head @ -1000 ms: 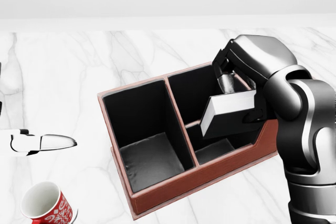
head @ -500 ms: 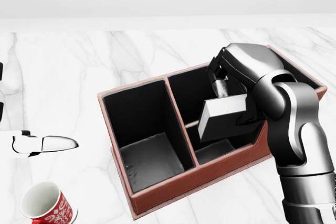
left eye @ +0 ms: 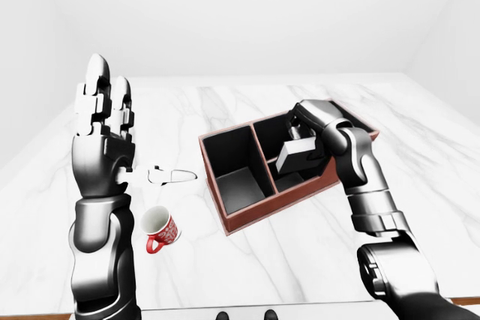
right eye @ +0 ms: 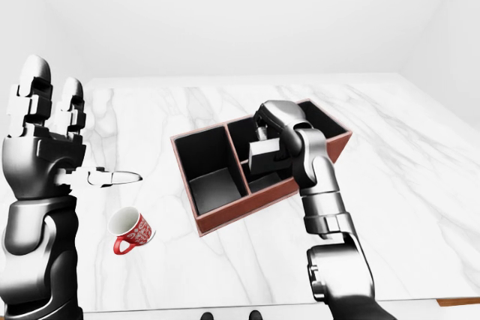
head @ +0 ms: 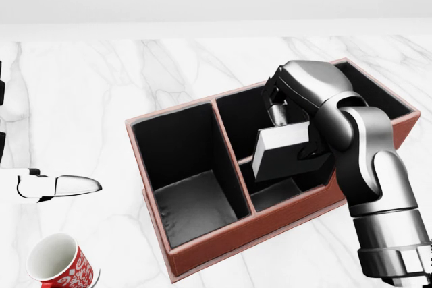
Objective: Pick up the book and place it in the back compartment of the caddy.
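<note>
The red-brown caddy (head: pixel 223 235) with black compartments lies at an angle on the white marble table. My right hand (head: pixel 291 131) is shut on the grey book (head: pixel 282 152) and holds it tilted over the caddy's middle part, above the divider between the two small compartments. The book's lower end dips below the rim there. The large compartment (head: pixel 185 166) on the left is empty. My left hand (left eye: pixel 105 110) is raised high on the left of the left-eye view, open and empty, fingers pointing up and thumb (left eye: pixel 174 176) sticking out to the right.
A red and white mug (head: pixel 59 265) stands upright at the lower left of the head view, left of the caddy. The marble table (left eye: pixel 225 110) stretches to a white wall at the top. Its near edge (left eye: pixel 300 306) runs along the bottom.
My right forearm has swung down and left, uncovering the caddy's right-end compartment. The book has shifted slightly left and lower into the caddy. The left hand has not moved.
</note>
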